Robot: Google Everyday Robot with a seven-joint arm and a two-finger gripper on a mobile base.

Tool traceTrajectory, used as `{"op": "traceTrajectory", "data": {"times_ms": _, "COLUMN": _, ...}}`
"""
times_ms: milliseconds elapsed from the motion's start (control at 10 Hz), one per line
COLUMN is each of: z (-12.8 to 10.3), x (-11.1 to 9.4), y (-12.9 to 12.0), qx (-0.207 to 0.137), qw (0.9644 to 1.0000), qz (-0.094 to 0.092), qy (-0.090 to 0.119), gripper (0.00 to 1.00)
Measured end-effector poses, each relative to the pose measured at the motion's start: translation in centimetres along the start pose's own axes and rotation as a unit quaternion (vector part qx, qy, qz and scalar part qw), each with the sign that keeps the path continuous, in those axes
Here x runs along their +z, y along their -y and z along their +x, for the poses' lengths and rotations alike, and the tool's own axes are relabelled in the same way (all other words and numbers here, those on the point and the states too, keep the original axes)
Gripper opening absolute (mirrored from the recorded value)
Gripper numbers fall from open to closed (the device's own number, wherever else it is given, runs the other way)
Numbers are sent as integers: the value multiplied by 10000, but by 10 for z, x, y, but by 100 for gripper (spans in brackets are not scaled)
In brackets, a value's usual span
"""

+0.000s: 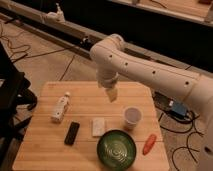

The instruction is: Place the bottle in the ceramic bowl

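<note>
I am hovering my gripper (112, 94) released, grasping nothing; the bottle (60, 107) is lying to its left, the bowl (116, 148) sitting in front of it, nearer the camera.

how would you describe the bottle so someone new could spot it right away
Start at the light wooden table, then go to its left side, left of the robot's gripper hovering open over the table's middle. The small cream plastic bottle lies there, near the flat black remote; it alone has a narrow neck and small cap, unlike the flat white block.
</note>
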Motion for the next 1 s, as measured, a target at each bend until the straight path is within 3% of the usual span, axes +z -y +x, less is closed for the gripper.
{"op": "traceTrajectory", "data": {"times_ms": 100, "z": -1, "x": 0, "y": 9, "qx": -25, "qw": 10000, "qz": 65, "qy": 33, "gripper": 65}}
{"op": "traceTrajectory", "data": {"times_ms": 300, "z": -30, "x": 6, "y": 64, "qx": -436, "qw": 9980, "qz": 295, "qy": 341, "gripper": 65}}
{"op": "traceTrajectory", "data": {"times_ms": 400, "z": -36, "x": 7, "y": 72, "qx": -516, "qw": 9974, "qz": 321, "qy": 395, "gripper": 65}}
{"op": "traceTrajectory", "data": {"times_ms": 600, "z": -85, "x": 23, "y": 123, "qx": -1091, "qw": 9888, "qz": 438, "qy": 922, "gripper": 65}}
{"op": "traceTrajectory", "data": {"times_ms": 700, "z": -102, "x": 28, "y": 136, "qx": -1325, "qw": 9845, "qz": 406, "qy": 1078, "gripper": 65}}
{"op": "traceTrajectory", "data": {"times_ms": 800, "z": -109, "x": 27, "y": 142, "qx": -1501, "qw": 9808, "qz": 351, "qy": 1193, "gripper": 65}}
{"op": "traceTrajectory", "data": {"times_ms": 1000, "z": -115, "x": 25, "y": 147, "qx": -1648, "qw": 9774, "qz": 303, "qy": 1286, "gripper": 65}}
